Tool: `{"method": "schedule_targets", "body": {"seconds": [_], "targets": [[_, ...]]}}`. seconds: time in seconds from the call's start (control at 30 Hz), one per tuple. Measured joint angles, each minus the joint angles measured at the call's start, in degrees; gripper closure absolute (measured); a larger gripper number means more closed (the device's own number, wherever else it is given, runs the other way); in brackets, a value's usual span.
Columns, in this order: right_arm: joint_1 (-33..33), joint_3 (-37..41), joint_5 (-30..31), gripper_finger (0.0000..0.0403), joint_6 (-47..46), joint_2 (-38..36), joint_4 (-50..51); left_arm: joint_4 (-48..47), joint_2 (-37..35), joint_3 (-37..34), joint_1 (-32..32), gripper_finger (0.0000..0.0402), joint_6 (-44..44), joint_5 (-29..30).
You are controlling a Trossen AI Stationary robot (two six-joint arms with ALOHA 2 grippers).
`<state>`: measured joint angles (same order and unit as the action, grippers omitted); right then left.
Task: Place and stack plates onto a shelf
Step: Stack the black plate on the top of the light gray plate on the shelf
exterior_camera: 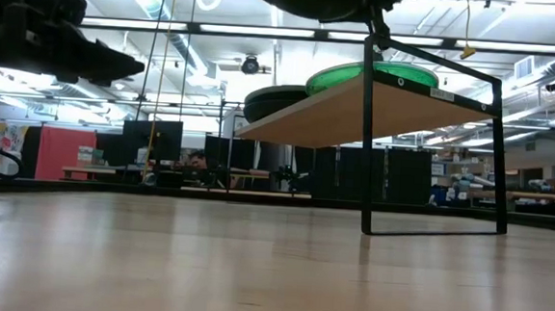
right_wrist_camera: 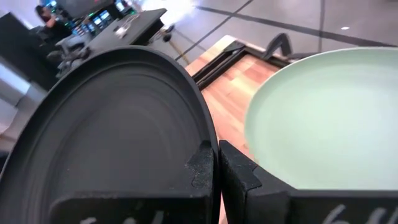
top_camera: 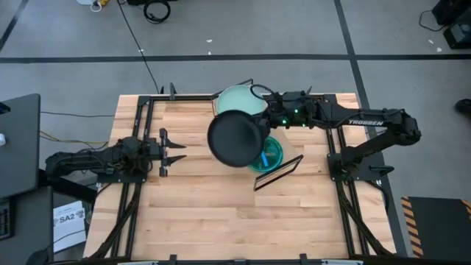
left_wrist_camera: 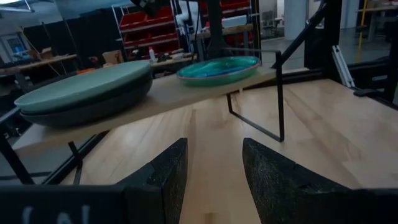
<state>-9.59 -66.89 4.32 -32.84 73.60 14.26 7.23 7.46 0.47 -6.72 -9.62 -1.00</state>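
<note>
Right gripper (right_wrist_camera: pixel 216 167) is clamped shut on the rim of a dark plate (top_camera: pixel 236 138), holding it aloft above the shelf (left_wrist_camera: pixel 180 92); in the right wrist view the fingers pinch the plate's edge with the plate spreading away from them. Just beside the held plate and lower down lies the pale green plate (top_camera: pixel 239 100), which in the left wrist view sits on top of another dark plate (left_wrist_camera: pixel 93 111) at one end of the shelf. The teal plate (top_camera: pixel 269 154) sits toward the other end of the board, partly under the held plate as seen from above. Step in hand, by judgement: carrying the dark plate over to a stack for placement. Next move likely calls for centring it over a resting plate, lowering it level until it seats, then releasing the rim without dragging the stack. Left gripper (top_camera: pixel 175 152) waits well apart over the table (top_camera: pixel 221 213), its fingers (left_wrist_camera: pixel 165 168) parted and holding nothing.
</note>
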Motion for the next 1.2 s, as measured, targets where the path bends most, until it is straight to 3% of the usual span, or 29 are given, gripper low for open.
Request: {"method": "schedule_targets", "body": {"seconds": [0.43, 0.67, 0.83, 1.2], "targets": [[-11.6, 0.0, 0.0, 0.0386, 0.0, 0.0, -0.1, -1.2, 0.0, 0.0, 0.0, 0.0241, 0.0, 0.2], [-17.0, 0.0, -1.1, 0.0385, -2.1, 1.9, -5.1, -1.3, 0.0, 0.0, 0.0, 0.0241, 0.0, 0.3], [-18.3, 0.0, -5.5, 0.0385, -2.8, 4.4, -10.0, -1.8, 0.0, 0.0, -0.1, 0.0241, 0.0, 0.8], [-19.9, 0.0, -6.1, 0.0385, -3.1, 9.9, -10.8, -2.5, 0.0, -0.1, -0.2, 0.0241, 0.0, 1.3]]}}
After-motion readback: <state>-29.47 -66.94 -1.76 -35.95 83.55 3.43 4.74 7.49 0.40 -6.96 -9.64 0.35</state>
